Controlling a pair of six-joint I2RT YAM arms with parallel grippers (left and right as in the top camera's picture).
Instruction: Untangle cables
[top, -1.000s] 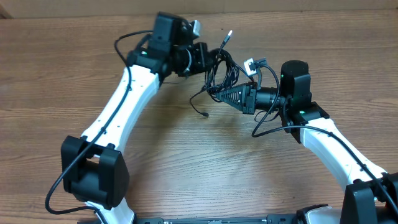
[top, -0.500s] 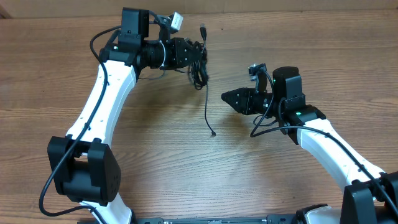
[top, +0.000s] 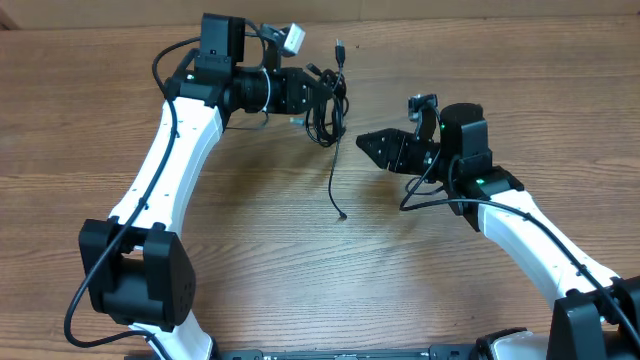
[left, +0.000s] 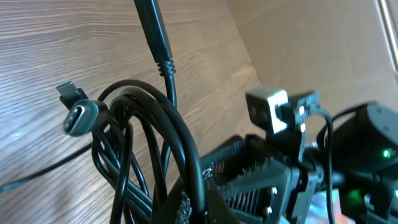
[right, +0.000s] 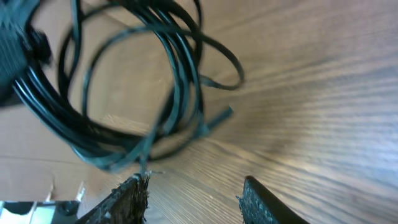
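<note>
Hanging from the left tool (top: 318, 95), clenched on them, the cables (top: 332, 118) form a knotted bunch above the counter (top: 300, 270), one strand trailing down to it. The right tool (top: 372, 142) hovers just beside, partly open, holding nothing. I'd judge the pulling-apart step in hand; next it must pinch a single loop. Only the left wrist view shows an oval plug (left: 79, 118) on the bunch.

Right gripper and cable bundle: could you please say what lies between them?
Only bare table lies between the right gripper and the cable bundle, seen overhead.
</note>
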